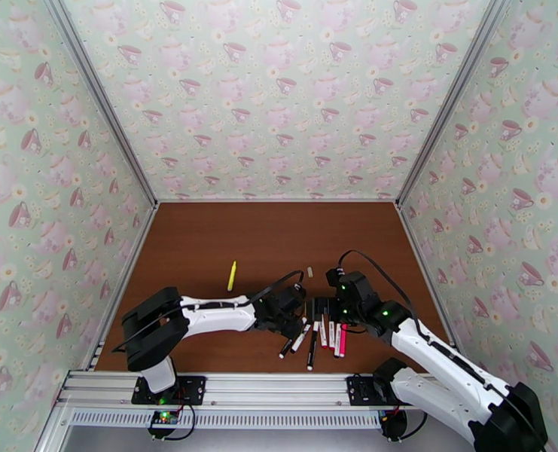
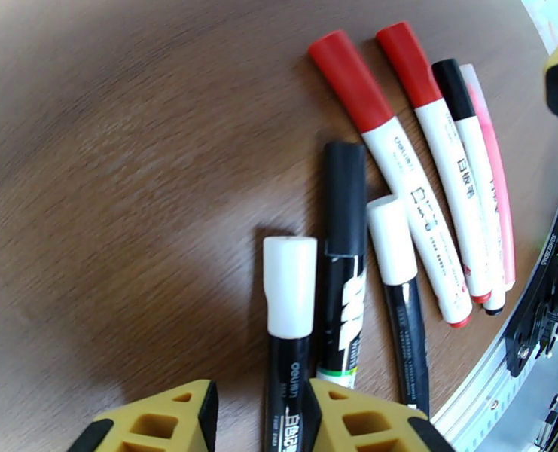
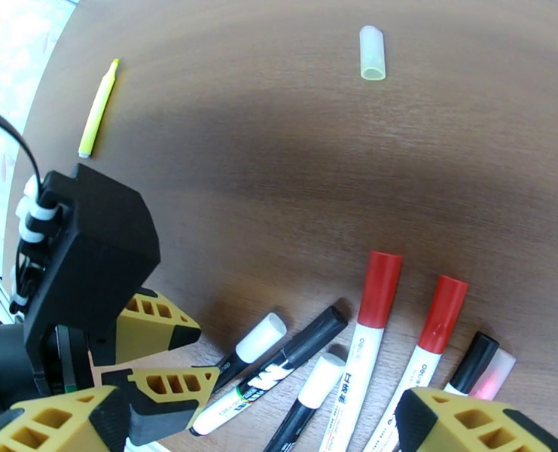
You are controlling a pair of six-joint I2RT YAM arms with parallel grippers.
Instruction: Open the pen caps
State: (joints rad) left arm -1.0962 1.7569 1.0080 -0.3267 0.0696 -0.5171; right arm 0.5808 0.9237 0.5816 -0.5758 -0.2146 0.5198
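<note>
Several pens lie side by side near the table's front. In the left wrist view, two red caps, a black cap and a pink pen lie to the right. Nearer are a black cap and two white caps. My left gripper is open and straddles the barrel of the left white-capped pen, which lies against the right finger. My right gripper hangs wide open above the row. The yellow pen lies uncapped far left, with its translucent cap loose behind.
The wooden table is walled by teacup-patterned panels on three sides. The two grippers hang close together over the pen row. The metal rail runs just in front of the pens.
</note>
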